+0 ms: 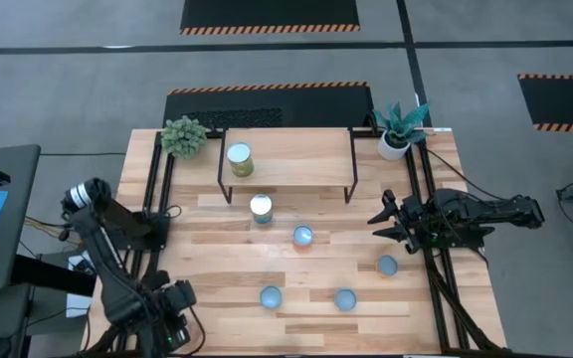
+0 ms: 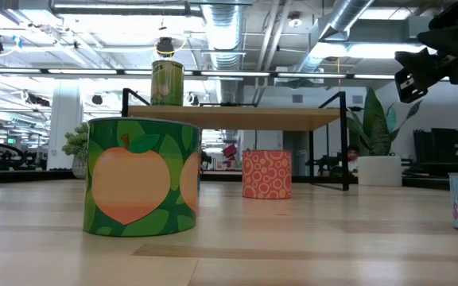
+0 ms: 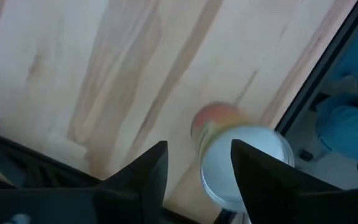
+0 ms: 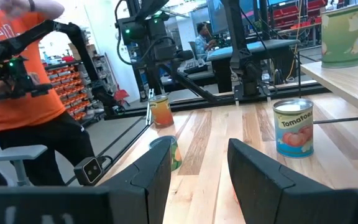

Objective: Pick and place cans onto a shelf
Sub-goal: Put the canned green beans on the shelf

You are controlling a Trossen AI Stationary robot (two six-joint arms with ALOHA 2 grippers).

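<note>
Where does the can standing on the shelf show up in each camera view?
High view: the can on the left part of the shelf.
Low view: can upper left of centre, atop the shelf.
Left wrist view: not in it.
Right wrist view: can top right corner, on the shelf.
Shared landmark: the shelf.

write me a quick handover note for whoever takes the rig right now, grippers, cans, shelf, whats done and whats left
Left gripper: open, empty, at the table's near left corner.
Right gripper: open, empty, at the right edge, level with the middle cans.
Done: one green can stands on the shelf, left end.
Left: six cans on the table: the tomato can just in front of the shelf, then one at centre, one right, two near the front, one at the near left corner.
No can is held.
</note>
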